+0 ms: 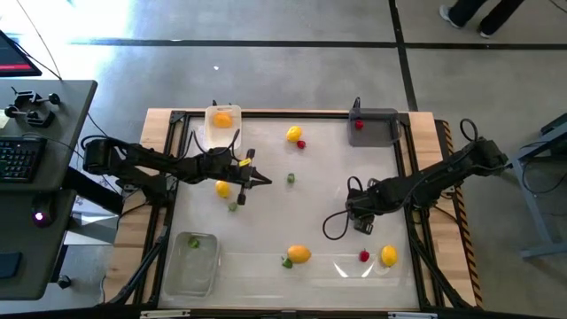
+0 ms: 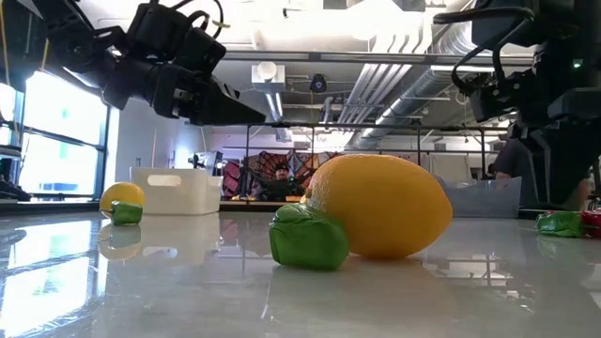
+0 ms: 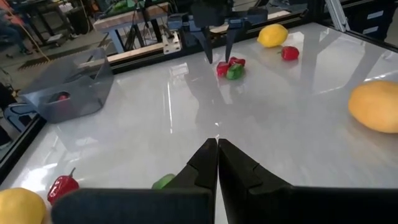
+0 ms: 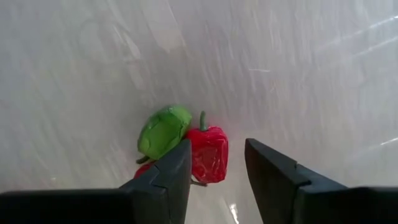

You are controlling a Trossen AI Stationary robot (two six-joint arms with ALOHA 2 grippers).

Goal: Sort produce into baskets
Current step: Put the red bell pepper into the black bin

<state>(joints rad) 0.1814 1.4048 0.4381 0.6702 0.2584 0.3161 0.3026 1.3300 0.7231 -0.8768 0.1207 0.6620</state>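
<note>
My right gripper (image 4: 217, 147) points down, open, just above a small red piece (image 4: 208, 154) and a green piece (image 4: 164, 130) lying side by side on the table. The left wrist view shows its fingertips (image 3: 209, 57) still above them. My left gripper (image 1: 264, 180) is shut and empty, held level above the table's left middle. The white basket (image 1: 221, 127) holds an orange piece, the dark grey basket (image 1: 376, 126) a red one, the clear basket (image 1: 193, 262) a green one.
Loose produce lies about: a yellow and a red piece (image 1: 295, 136) at the far middle, a green one (image 1: 291, 178), a yellow (image 1: 222, 188) and a green under the left arm, an orange-yellow (image 1: 299, 254) with a green, and a red (image 1: 364, 256) and a yellow (image 1: 389, 256) near the front.
</note>
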